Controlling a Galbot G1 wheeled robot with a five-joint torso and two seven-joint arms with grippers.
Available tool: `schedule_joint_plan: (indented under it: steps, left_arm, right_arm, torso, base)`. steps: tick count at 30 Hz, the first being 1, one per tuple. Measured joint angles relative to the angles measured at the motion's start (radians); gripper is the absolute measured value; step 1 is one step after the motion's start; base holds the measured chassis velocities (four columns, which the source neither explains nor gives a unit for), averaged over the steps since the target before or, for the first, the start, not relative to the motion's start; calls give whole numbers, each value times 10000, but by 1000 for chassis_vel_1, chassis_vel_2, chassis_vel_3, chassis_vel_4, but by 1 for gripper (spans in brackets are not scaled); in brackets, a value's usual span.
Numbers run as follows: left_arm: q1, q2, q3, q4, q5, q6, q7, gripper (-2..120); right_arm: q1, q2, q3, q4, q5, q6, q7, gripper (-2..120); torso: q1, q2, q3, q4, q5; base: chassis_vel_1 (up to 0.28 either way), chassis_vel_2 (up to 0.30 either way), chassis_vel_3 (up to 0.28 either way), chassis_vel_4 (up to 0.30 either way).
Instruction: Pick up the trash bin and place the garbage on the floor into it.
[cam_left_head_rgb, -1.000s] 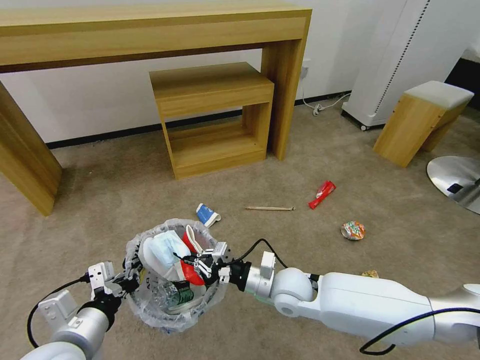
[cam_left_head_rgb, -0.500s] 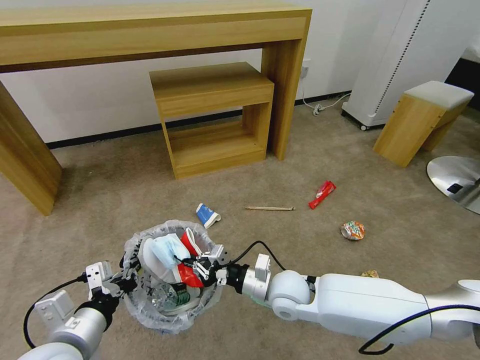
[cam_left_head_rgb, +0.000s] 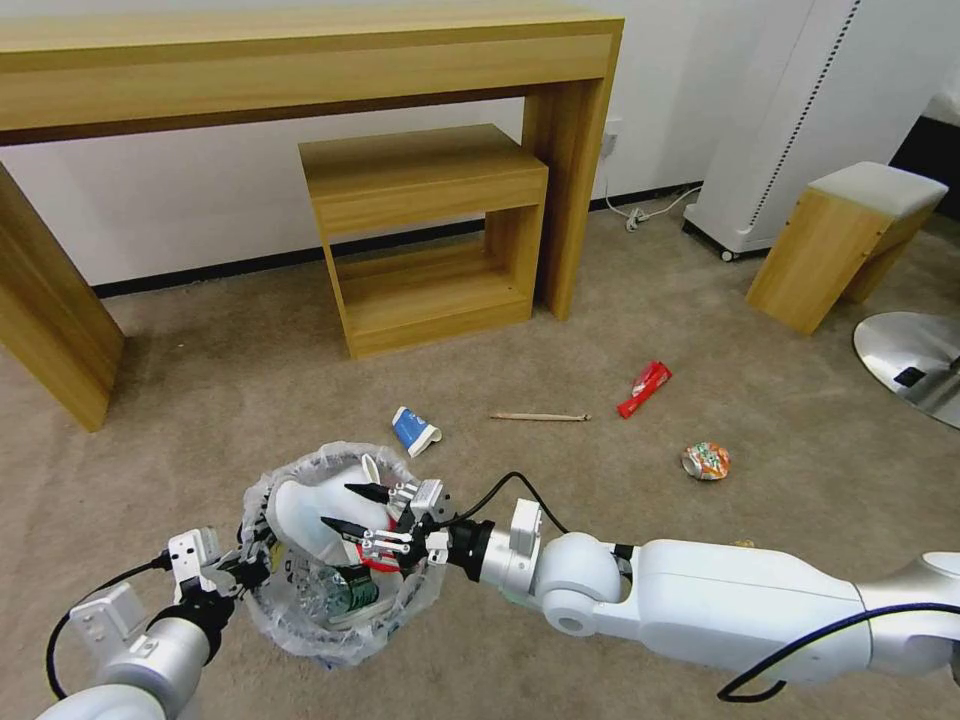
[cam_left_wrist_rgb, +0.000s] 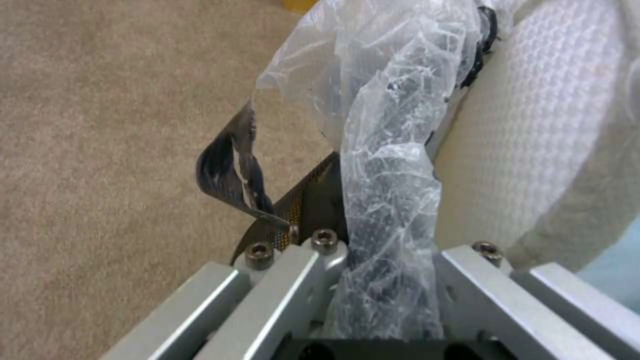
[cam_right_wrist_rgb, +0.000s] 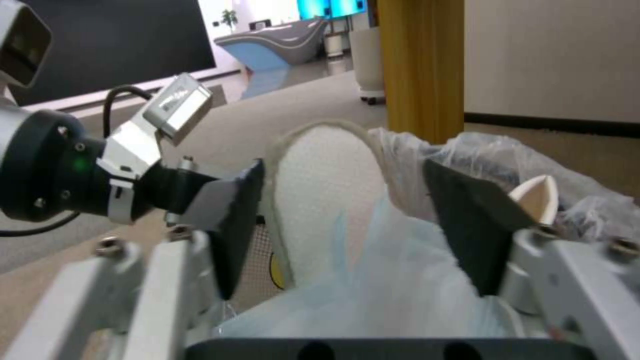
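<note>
Right gripper (cam_left_head_rgb: 352, 508) jaws now apart.

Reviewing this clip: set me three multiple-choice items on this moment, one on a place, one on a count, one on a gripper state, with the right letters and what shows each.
1. Where is the right gripper?
A. over the open trash bin
B. by the red wrapper
C. under the desk

2. How many pieces of litter lie apart on the floor beyond the bin?
A. one
B. four
C. seven

3. What is the left gripper doing?
A. hanging open
B. clamped on the bin's bagged rim
C. holding the wooden stick

Key: 1 A, its open fingers sit above the white slipper; 2 B, blue cup, stick, wrapper, crushed can; 3 B, the left wrist view shows the bag between its fingers.
</note>
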Motion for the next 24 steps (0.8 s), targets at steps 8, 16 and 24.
schedule_joint_plan:
  steps: [8, 16, 24]
  left_arm:
    - [2, -6, -70, 80, -31, -10, -24, 1]
    - [-6, -29, -24, 115, 47, -15, -24, 1]
    - [89, 87, -76, 116, 64, -15, -23, 1]
  right_arm:
    - [-15, 22, 259, 135, 1, 16, 81, 96]
    - [-858, 12, 2107, 295, 78, -45, 572, 100]
    - [-1986, -351, 4272, 258, -82, -468, 1664, 100]
  torso:
    - [0, 0, 0, 1, -1]
    - [0, 0, 0, 0, 0]
    - [0, 0, 0, 2, 1]
  base:
    - [0, 0, 0, 0]
    - [0, 0, 0, 0]
    - [0, 0, 0, 0]
